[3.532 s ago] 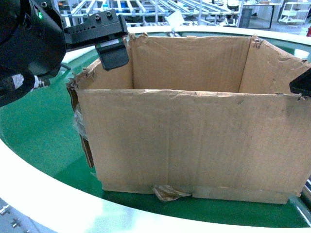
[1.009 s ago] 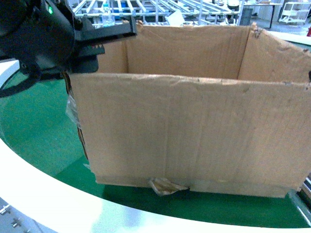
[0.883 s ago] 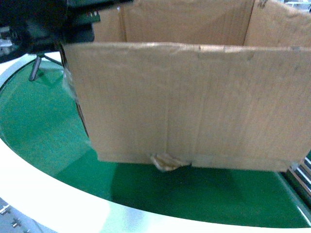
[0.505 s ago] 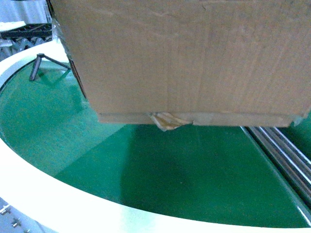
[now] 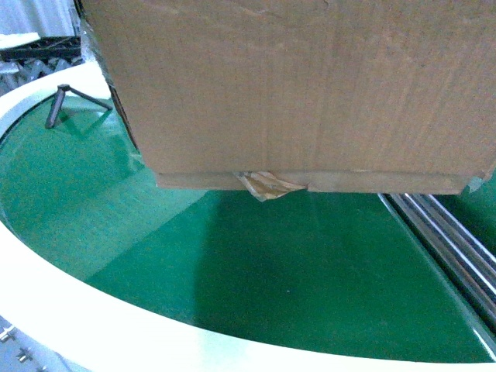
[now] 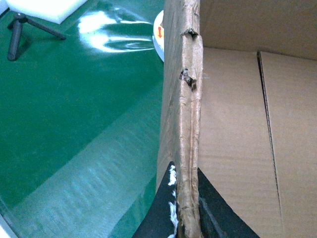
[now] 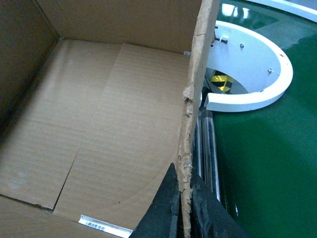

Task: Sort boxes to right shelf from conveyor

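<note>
The big brown cardboard box [image 5: 302,85] hangs above the green conveyor [image 5: 256,271], filling the top of the head view, with a wrinkled tape scrap [image 5: 266,184] at its bottom edge. My left gripper [image 6: 185,218] is shut on the box's ragged left wall [image 6: 185,124], one black finger on each side. Clamped the same way, my right gripper [image 7: 184,213] is shut on the right wall [image 7: 195,84]. The box's inside floor [image 7: 89,129] is bare apart from a white label strip [image 7: 104,225]. Both grippers are hidden from the head view. The right shelf is out of view.
The conveyor's broad white rim [image 5: 77,310] curves along the near left. Metal rails [image 5: 446,240] run at the right. A small black tripod [image 5: 66,101] stands on the belt at far left. A white curved guard [image 7: 252,74] lies beyond the box's right wall.
The box has risen off the belt, its bottom edge climbing and its open top leaving the head view. Both arms went out of that view with it. In the last half second it rose only slightly.
</note>
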